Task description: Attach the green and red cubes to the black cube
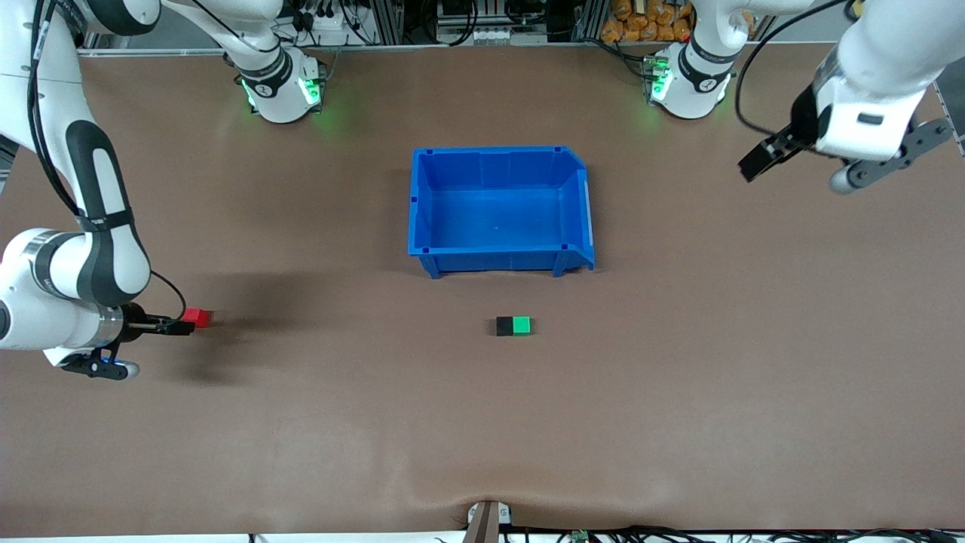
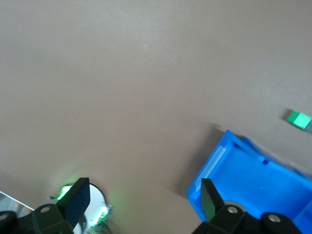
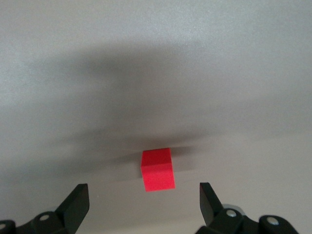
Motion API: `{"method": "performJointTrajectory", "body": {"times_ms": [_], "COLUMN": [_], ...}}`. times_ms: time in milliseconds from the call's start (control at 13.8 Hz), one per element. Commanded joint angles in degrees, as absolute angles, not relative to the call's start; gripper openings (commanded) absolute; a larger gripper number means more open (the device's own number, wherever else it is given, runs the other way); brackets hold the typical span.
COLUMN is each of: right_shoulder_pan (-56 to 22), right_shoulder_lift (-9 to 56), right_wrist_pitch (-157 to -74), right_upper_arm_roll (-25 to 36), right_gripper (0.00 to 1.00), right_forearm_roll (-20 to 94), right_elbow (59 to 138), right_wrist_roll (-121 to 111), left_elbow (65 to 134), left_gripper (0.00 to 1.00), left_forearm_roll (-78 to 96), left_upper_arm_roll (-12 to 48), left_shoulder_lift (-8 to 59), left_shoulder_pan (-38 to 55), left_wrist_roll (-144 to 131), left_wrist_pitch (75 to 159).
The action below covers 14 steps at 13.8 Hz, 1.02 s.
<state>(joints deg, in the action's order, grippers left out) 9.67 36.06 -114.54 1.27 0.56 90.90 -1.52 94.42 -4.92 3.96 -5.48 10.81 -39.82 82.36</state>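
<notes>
The black cube (image 1: 504, 326) and the green cube (image 1: 521, 325) lie on the table touching side by side, nearer to the front camera than the blue bin. The green one (image 2: 298, 118) also shows in the left wrist view. The red cube (image 1: 199, 317) (image 3: 158, 169) lies alone toward the right arm's end of the table. My right gripper (image 1: 177, 327) (image 3: 144, 202) is low and open, and the red cube sits just ahead of its fingertips, not between them. My left gripper (image 1: 761, 160) (image 2: 145, 200) hangs open and empty, high over the left arm's end.
An empty blue bin (image 1: 497, 151) (image 2: 253, 175) stands at the table's middle, farther from the front camera than the joined cubes. Both arm bases (image 1: 283, 87) (image 1: 690, 79) glow green along the table's edge farthest from that camera. The brown tabletop around the cubes is bare.
</notes>
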Motion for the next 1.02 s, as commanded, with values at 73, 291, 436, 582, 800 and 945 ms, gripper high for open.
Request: {"method": "performJointTrajectory", "body": {"times_ms": [73,291,436,582,800,945], "right_shoulder_pan": [11.2,11.3,11.2,11.2,11.2,11.2], "right_shoulder_lift": [37.1,37.4,37.5,37.9,38.8,39.0], "right_wrist_pitch": [-115.2,-115.4,-116.0,-116.0,-116.4,-116.6], "right_upper_arm_roll": [0.3,0.3,0.3,0.3,0.3,0.3], "right_gripper": [1.0,1.0,1.0,1.0,1.0,1.0], "right_forearm_roll": [-0.2,-1.9,-2.1,-2.1,-2.1,-2.1], "right_elbow": [90.4,90.4,90.4,90.5,90.6,90.7], "right_wrist_roll": [-2.9,-2.9,-2.9,-2.9,-4.4,-4.6], "left_elbow": [98.0,98.2,99.2,99.4,99.3,99.3], "left_gripper": [1.0,1.0,1.0,1.0,1.0,1.0], "left_forearm_roll": [-5.1,-5.1,-5.1,-5.1,-5.1,-5.0], "left_upper_arm_roll": [4.0,4.0,4.0,4.0,4.0,4.0], "left_shoulder_lift": [-9.5,-10.5,-12.1,-12.9,-13.4,-13.5], "left_shoulder_pan": [8.4,6.0,4.2,1.2,-0.6,-0.6], "left_wrist_roll": [-28.2,-19.5,-14.1,-6.2,-2.0,-1.3], "left_wrist_pitch": [82.4,82.4,82.2,82.3,83.0,84.1]}}
